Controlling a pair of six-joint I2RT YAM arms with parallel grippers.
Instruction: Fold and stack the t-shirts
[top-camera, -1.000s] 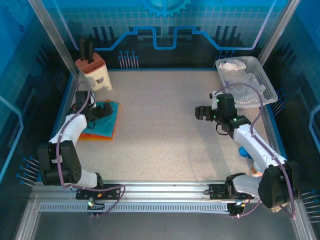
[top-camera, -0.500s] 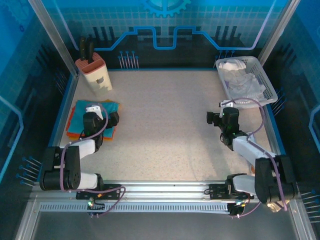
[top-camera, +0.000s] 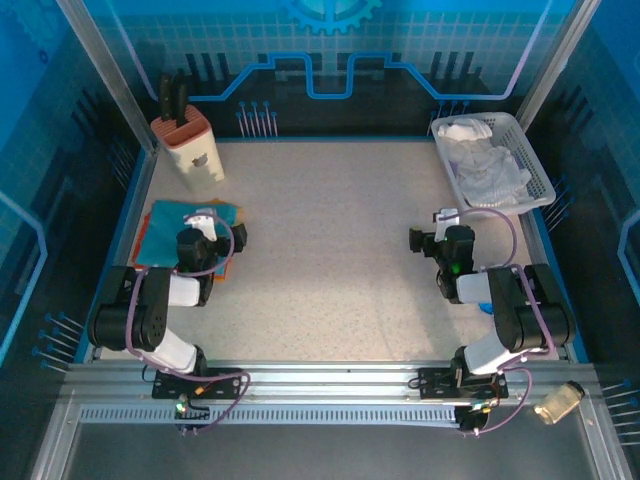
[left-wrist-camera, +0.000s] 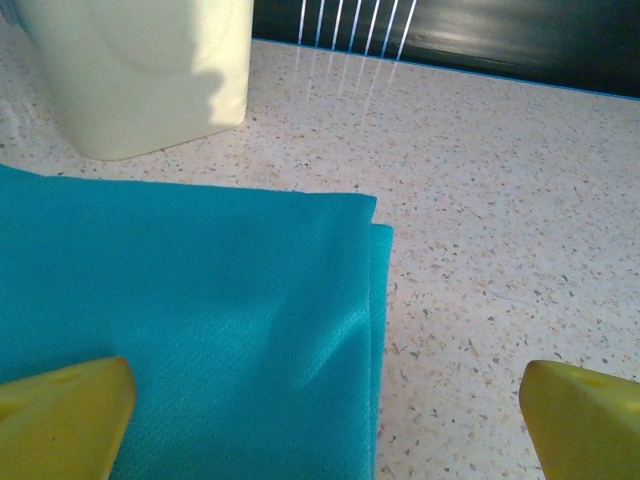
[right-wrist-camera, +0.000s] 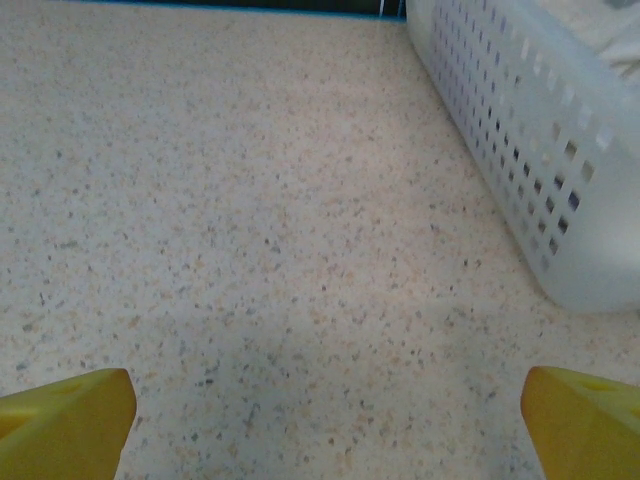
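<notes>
- The white slotted basket (top-camera: 541, 186) stands at the desk's (top-camera: 330, 240) far right corner. It holds a loose heap of pale cloth (top-camera: 485, 165), white and light grey, which comes up about to the rim.
- In the right wrist view the basket's perforated wall (right-wrist-camera: 520, 150) fills the upper right, with a little pale cloth showing over its rim.
- A cream knife block (top-camera: 190, 148) sits at the far left corner, with two dark handles (top-camera: 172, 95) sticking out of its top.
- The teal t-shirt (top-camera: 168, 216) lies folded flat on the left side of the desk, near the block but not touching it. Its folded corner (left-wrist-camera: 300, 300) is clear in the left wrist view.
- An orange t-shirt (top-camera: 141, 243) appears to lie under the teal one, showing as a thin strip at the edge. The teal shirt hides most of it.
- The left gripper (left-wrist-camera: 325, 415) is above the teal shirt's near right part, its jaws spread wide and holding nothing.
- The right gripper (right-wrist-camera: 325, 415) is over bare desk just beside the basket, its jaws likewise wide apart and empty.
</notes>
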